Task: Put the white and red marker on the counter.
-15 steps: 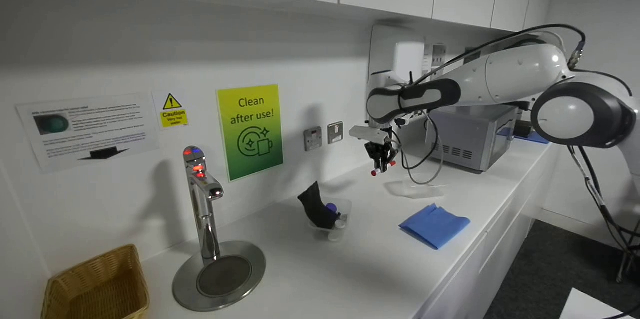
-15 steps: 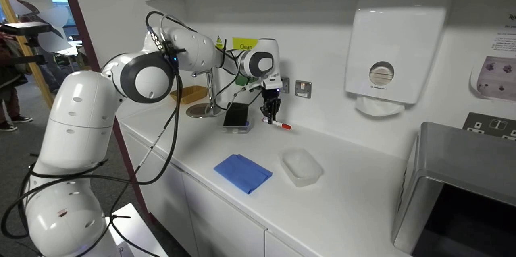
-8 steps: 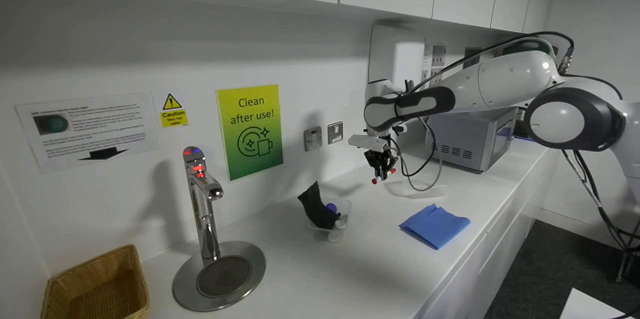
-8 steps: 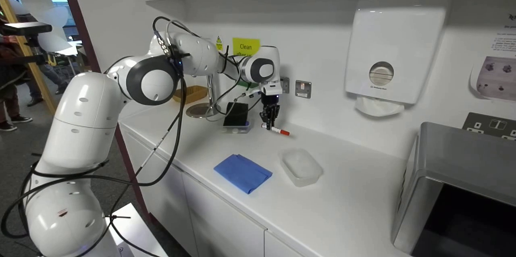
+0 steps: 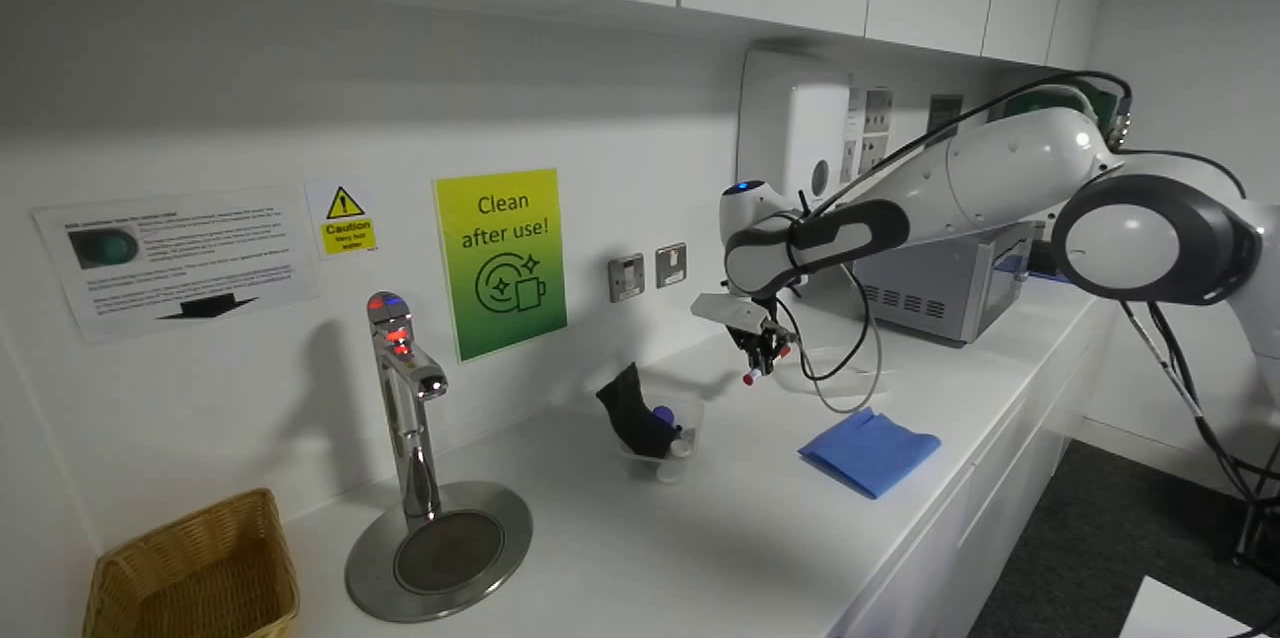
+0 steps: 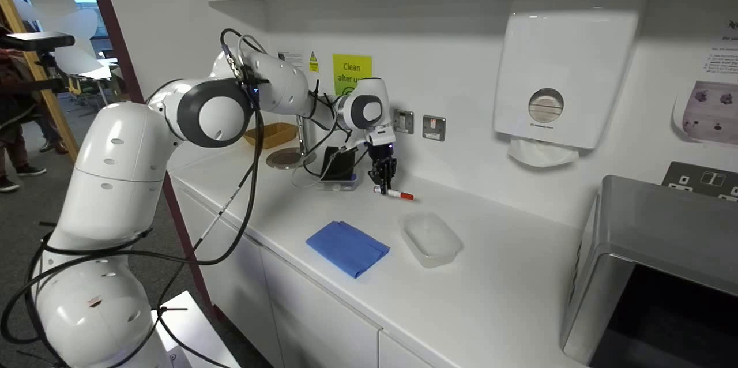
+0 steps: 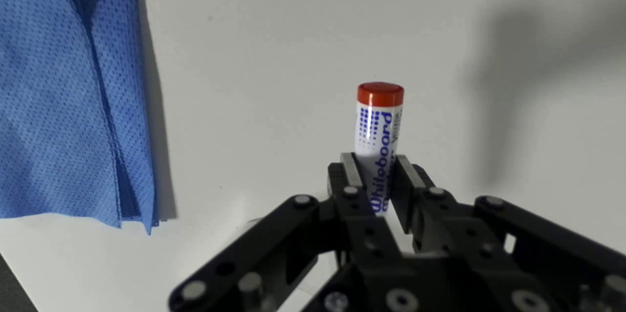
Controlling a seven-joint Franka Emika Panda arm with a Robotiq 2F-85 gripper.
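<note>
The white and red marker [image 7: 377, 128] is a slim white stick with red ends and blue "Whiteboard" lettering in the wrist view. It also shows in both exterior views [image 5: 757, 374] [image 6: 399, 194], lying roughly level. My gripper [image 7: 375, 170] is shut on the marker's white middle, which its fingers partly hide; it also shows in both exterior views [image 5: 767, 358] [image 6: 383, 188]. The gripper points down and holds the marker above the white counter [image 5: 620, 558], near the back wall. The counter also shows in an exterior view [image 6: 490, 293] and the wrist view [image 7: 269, 57].
A folded blue cloth [image 6: 347, 248] and a clear plastic tub [image 6: 431, 239] are on the counter. A clear tub [image 5: 690, 418] holding a black item stands nearer the metal tap [image 5: 408, 418]. A wicker basket [image 5: 200, 568] and a grey microwave [image 6: 651, 229] stand at opposite ends.
My gripper has moved down towards the counter with the marker still in it. It has hardly shifted sideways.
</note>
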